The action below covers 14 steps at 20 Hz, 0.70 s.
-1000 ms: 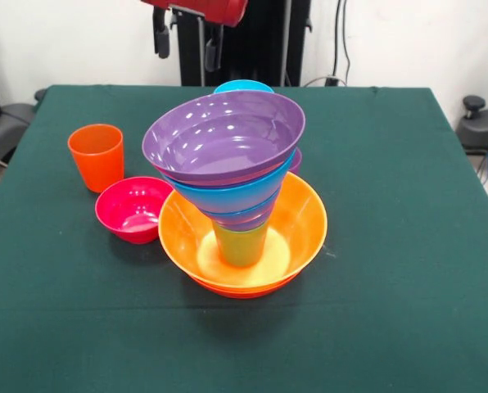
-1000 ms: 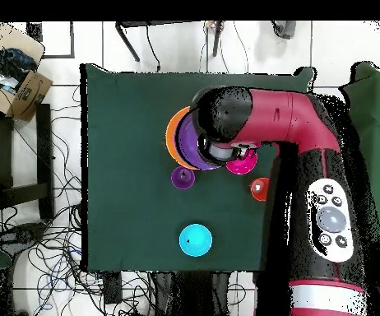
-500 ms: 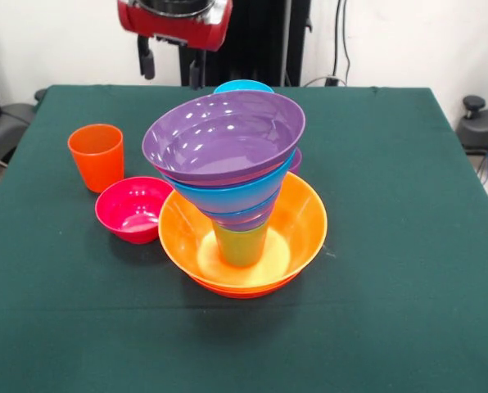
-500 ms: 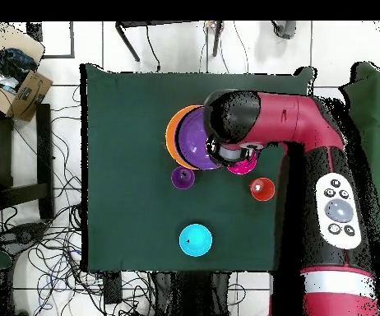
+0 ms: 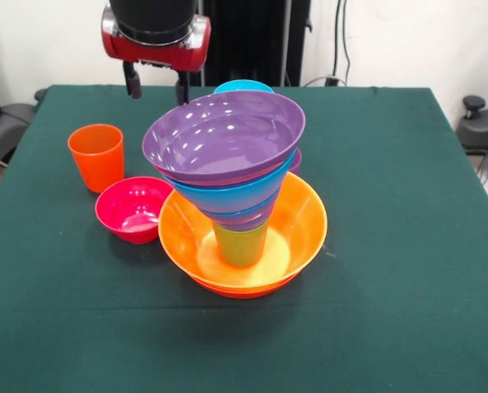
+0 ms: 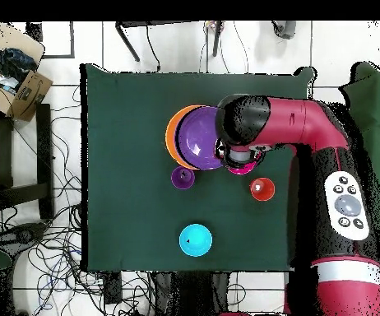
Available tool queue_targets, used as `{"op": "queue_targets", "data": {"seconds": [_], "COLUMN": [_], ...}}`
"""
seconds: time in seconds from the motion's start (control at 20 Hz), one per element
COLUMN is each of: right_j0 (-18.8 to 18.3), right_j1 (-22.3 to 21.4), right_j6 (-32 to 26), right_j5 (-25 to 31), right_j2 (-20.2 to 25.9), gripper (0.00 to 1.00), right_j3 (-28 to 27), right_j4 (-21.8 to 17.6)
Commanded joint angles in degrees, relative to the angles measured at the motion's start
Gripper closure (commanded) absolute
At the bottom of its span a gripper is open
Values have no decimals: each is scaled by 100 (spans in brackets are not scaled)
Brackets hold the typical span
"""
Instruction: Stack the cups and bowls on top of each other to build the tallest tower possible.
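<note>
The tower [image 5: 232, 188] stands mid-table: a lime green cup [image 5: 240, 243] upright in the broad yellow-orange bowl [image 5: 297, 221], carrying a sky-blue bowl [image 5: 228, 199] and a tilted purple bowl [image 5: 223, 135] on top. At its 9 o'clock in the front view sits the magenta bowl [image 5: 133, 209], with the orange cup [image 5: 97, 155] at 10 o'clock beyond. The gripper [image 5: 155, 84] hangs at 11 o'clock above them, fingers [image 5: 132, 80] apart and empty.

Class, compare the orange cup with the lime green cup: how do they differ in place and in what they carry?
The orange cup stands alone on the green cloth; the lime green cup stands inside the big yellow-orange bowl. The orange cup is mouth up and carries nothing; the lime green cup is mouth up too, narrowing downward, and carries the blue and purple bowls. Both are smooth, tapered and handleless.
</note>
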Motion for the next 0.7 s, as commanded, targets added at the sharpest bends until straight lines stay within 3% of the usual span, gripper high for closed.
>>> {"op": "queue_targets", "data": {"seconds": [0.05, 0.4, 0.7], "right_j0": [-80, -222, -401], "right_j1": [464, 374, 557], "right_j6": [-1844, -1867, -2051], "right_j5": [-240, -283, -368], "right_j2": [577, 678, 749], "gripper": [0, 0, 0], "right_j3": [-181, -20, -124], "right_j4": [-545, -636, -876]}}
